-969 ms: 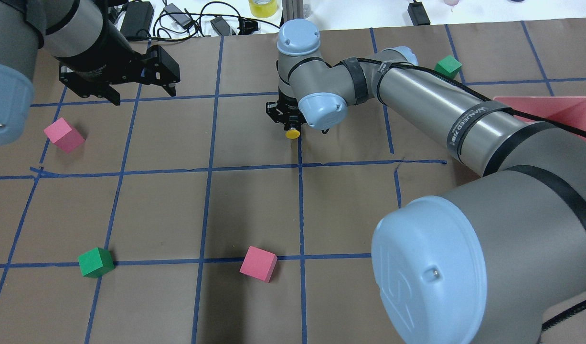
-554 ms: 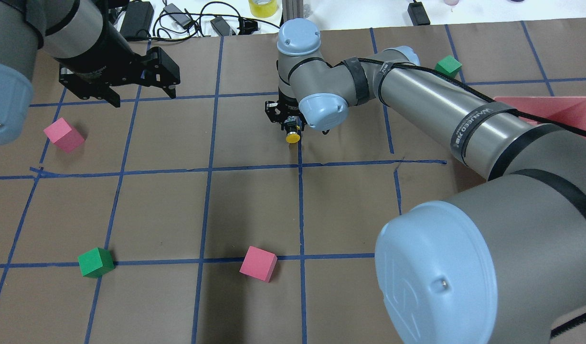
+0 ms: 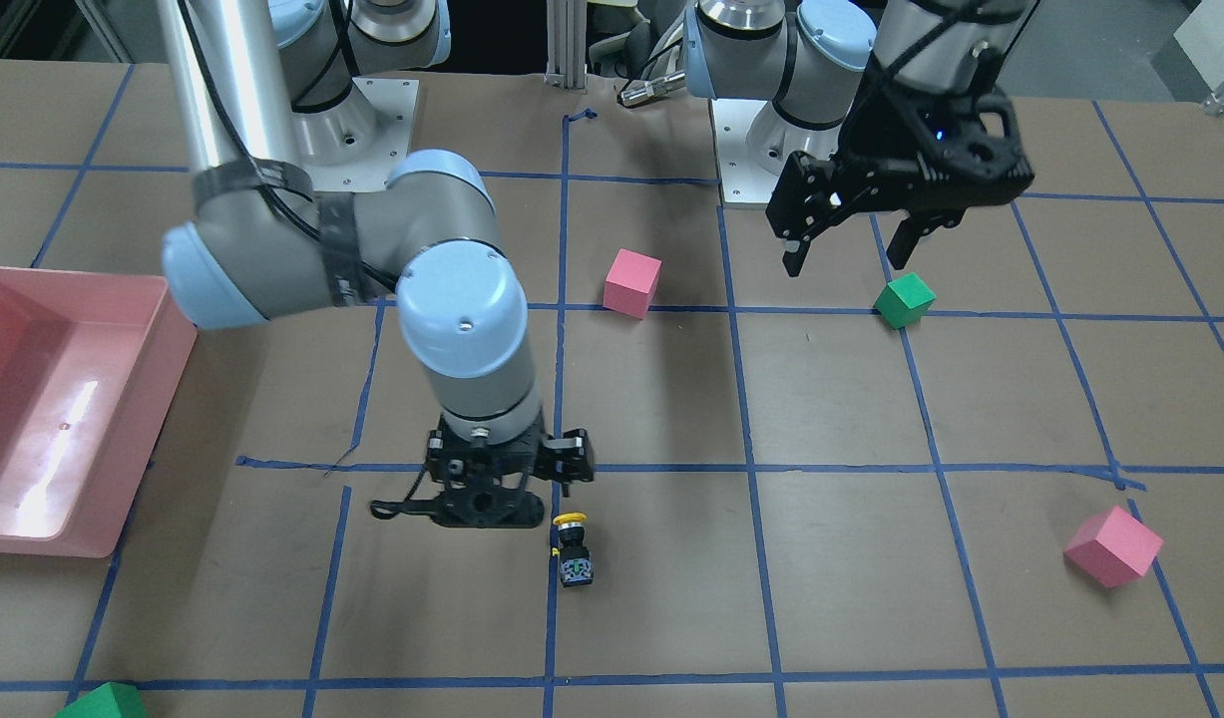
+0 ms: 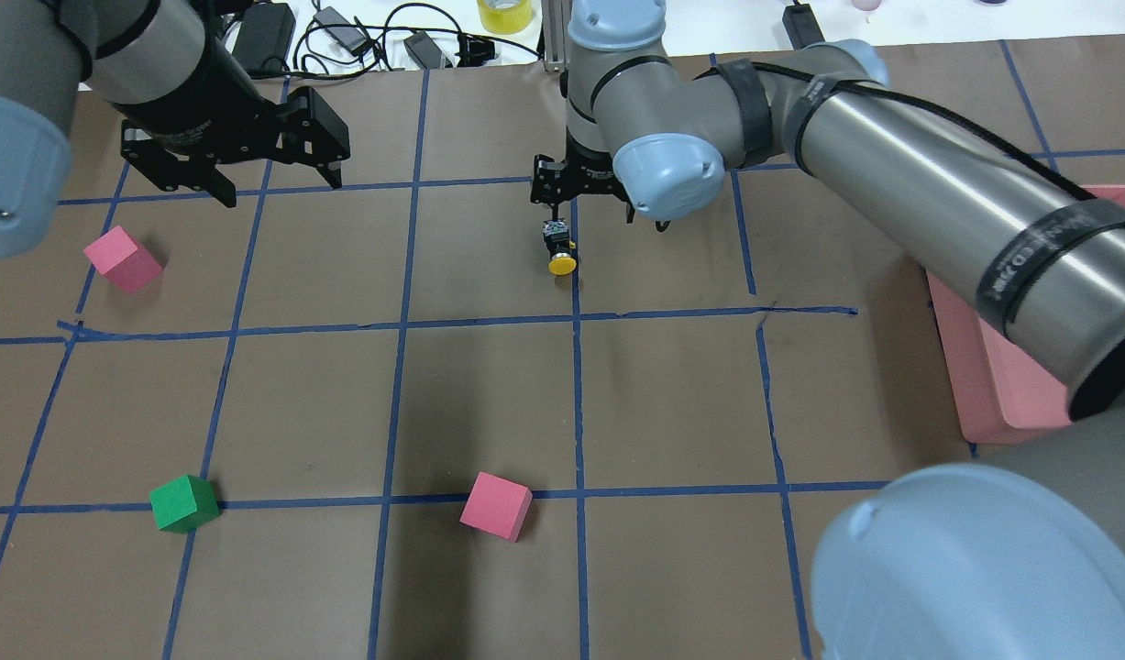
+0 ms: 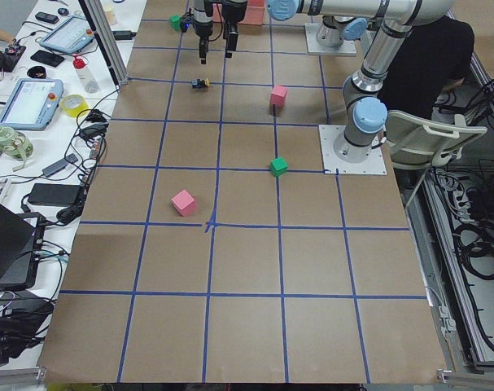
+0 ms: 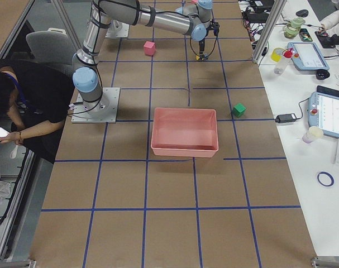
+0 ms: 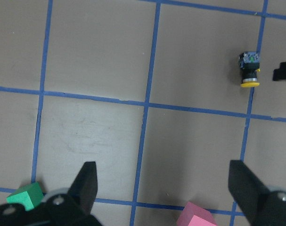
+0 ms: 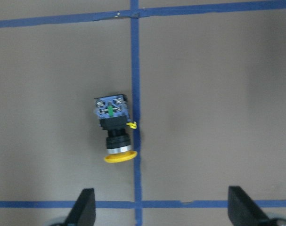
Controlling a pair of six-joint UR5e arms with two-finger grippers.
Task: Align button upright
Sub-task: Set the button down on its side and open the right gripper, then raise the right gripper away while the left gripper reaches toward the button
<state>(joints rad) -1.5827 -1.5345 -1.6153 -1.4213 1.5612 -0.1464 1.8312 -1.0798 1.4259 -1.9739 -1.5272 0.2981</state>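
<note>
The button (image 4: 558,251) lies on its side on the brown paper beside a blue tape line, yellow cap toward the robot and terminal base away from it. It also shows in the front view (image 3: 573,547), the right wrist view (image 8: 113,131) and the left wrist view (image 7: 249,70). My right gripper (image 4: 582,198) (image 3: 492,502) hangs open above the table just beside the button, not touching it; its fingertips (image 8: 84,207) frame the bottom of the right wrist view. My left gripper (image 4: 280,187) (image 3: 847,261) is open and empty, far off to the left.
Pink cubes (image 4: 122,259) (image 4: 496,506) and a green cube (image 4: 184,503) sit on the paper. Another green cube (image 3: 98,703) lies near the far edge. A pink tray (image 4: 993,385) stands at the right. Cables and gear lie beyond the far edge.
My right gripper has risen and drawn back from the button, which now shows in full and stays at the same spot. The left arm has hardly moved.
</note>
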